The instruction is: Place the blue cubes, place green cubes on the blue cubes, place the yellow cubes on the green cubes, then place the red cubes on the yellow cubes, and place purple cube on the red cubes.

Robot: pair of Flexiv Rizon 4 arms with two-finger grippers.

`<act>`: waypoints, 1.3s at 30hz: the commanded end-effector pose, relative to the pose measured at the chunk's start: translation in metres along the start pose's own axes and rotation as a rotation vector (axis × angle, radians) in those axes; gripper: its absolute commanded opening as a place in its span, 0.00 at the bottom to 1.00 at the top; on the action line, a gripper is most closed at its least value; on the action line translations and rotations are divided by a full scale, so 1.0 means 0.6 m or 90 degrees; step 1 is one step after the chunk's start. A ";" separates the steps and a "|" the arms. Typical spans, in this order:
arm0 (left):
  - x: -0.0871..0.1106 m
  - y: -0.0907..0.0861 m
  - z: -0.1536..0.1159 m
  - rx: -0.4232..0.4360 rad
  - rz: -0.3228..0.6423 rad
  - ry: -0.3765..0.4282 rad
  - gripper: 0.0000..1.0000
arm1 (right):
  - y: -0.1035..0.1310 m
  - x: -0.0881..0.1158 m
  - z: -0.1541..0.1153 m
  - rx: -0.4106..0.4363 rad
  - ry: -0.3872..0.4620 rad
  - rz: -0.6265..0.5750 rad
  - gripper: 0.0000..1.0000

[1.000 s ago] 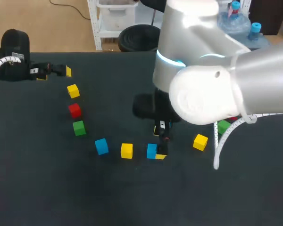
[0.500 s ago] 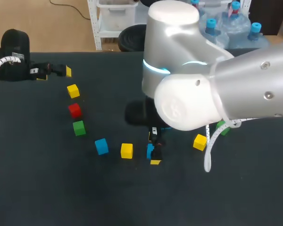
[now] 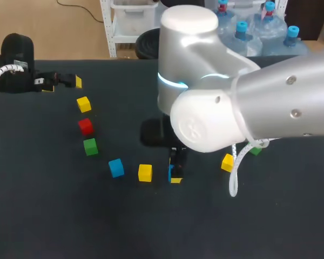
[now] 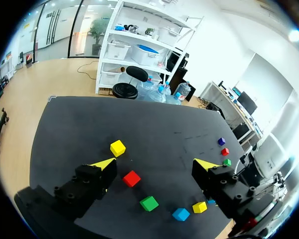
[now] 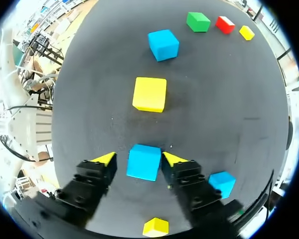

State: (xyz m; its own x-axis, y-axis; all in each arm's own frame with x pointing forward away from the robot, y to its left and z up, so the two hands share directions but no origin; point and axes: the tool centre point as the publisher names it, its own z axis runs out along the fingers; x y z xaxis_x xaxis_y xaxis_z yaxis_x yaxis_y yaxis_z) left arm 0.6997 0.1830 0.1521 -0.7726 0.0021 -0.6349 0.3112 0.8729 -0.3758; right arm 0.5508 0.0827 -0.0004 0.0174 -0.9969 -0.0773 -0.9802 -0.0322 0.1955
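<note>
A black matte table [image 3: 54, 216] underlies everything.

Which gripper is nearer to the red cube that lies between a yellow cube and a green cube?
Left. The left gripper is close to the red cube. The right gripper is farther off, with a blue cube between its fingers.

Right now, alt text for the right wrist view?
Open right gripper straddles a blue cube on the black table. Ahead lie a yellow cube, a second blue cube, then a green cube and red cube.
</note>
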 end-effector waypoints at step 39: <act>0.002 0.004 0.000 0.007 0.001 -0.005 1.00 | -0.124 -0.006 -0.017 0.030 0.035 0.041 0.00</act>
State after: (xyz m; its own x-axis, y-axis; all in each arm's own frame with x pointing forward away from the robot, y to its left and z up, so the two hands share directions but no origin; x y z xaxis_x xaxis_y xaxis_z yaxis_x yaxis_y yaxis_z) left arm 0.6997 0.1830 0.1521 -0.7726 0.0021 -0.6349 0.3112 0.8729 -0.3757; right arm 0.6175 0.0838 -0.0024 -0.0373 -0.9991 -0.0188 -0.9915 0.0347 0.1253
